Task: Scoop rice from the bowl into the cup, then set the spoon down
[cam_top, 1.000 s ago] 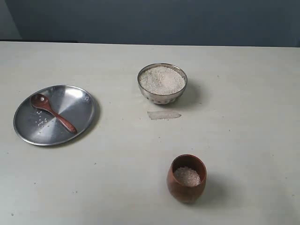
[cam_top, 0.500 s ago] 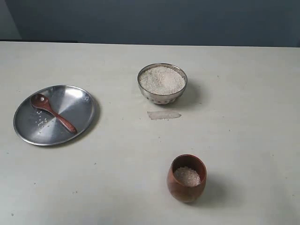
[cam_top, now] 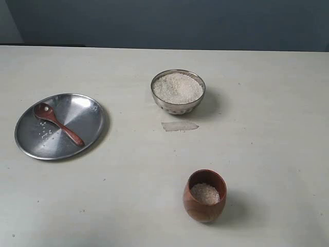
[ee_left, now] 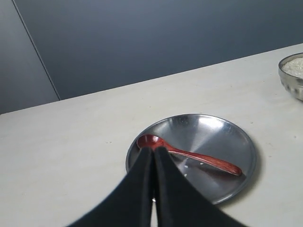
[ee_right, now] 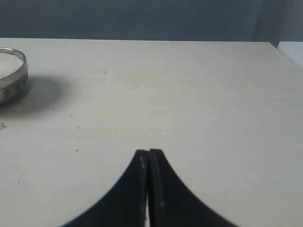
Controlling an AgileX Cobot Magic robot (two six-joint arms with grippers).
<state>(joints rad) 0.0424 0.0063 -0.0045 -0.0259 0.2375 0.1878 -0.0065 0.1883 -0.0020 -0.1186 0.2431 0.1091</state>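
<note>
Now: spoon down on plate, both grippers closed and empty

Spoon (cam_top: 57,124) lies flat on the steel plate (cam_top: 85,116) at the counter's (cam_top: 267,128) left side. Long axis runs diagonal in the exterior view: oval end far-left, handle pointing near-right toward the plate's rim. Oval end faces up with a few grains in it. Loose grains (cam_top: 45,135) sit on the plate just beside the handle.

Bowl (cam_top: 178,107) stands well right of the plate, heaped with rice (cam_top: 178,87). Cup (cam_top: 204,208) is upright nearer the camera, well apart from the bowl, with rice (cam_top: 205,193) low inside. A pale smear (cam_top: 179,126) marks the counter just in front of the bowl. Nothing stands between plate, bowl and cup.

Left gripper (ee_left: 153,150): fingers pressed together, holding nothing, and in its wrist view the tips line up with the spoon's oval end. Right gripper (ee_right: 148,152): fingers together, empty, over bare counter with the bowl off to one side.

Versus the earlier frames: no change, every item sits in the same spot.
</note>
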